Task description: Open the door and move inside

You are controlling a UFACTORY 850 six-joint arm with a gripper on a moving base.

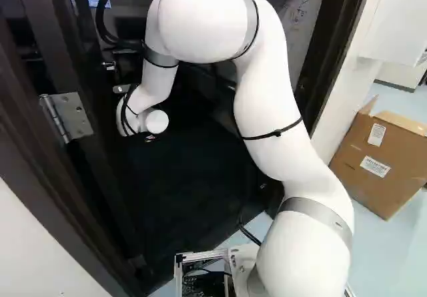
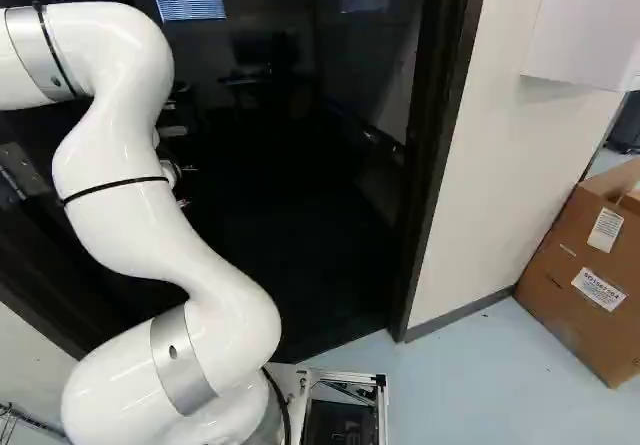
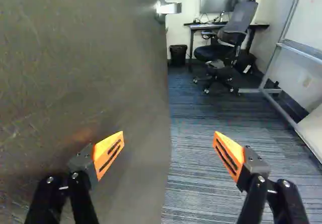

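Left base view: one white arm [image 1: 277,103], mine, rising at the right of the middle and bent over toward the hinge side; one metal hinge [image 1: 73,115] at the left, set on dark frame; one wrist [image 1: 140,113] near that side, its far end too dark to read, so I cannot make out my tool there. Right base view: the same arm, at the left; one doorway [image 2: 300,245], dark, ahead of my base and to the right of the arm; one far jamb [image 2: 440,125], upright, well apart from the arm; a pale wall beyond it. Wrist view: one tool [image 3: 169,146], fingers spread wide, nothing gripped; one door [image 3: 90,58], ajar, its broad face beside and ahead of me, its free edge upright and running between the lines of my two fingers; one finger before the face, the other before the gap; whether either touches, I cannot tell. One handle [image 3: 168,7] on that edge, ahead of the tool; carpet [image 3: 201,133] and a chair [image 3: 226,38] past the gap. Judgement on the relation that matters: the door lies to its hinge side of my tool, the way in on the other, so the next push should bear on the face, toward the hinge side, keeping the edge from slipping between my fingers, before the base rolls through.
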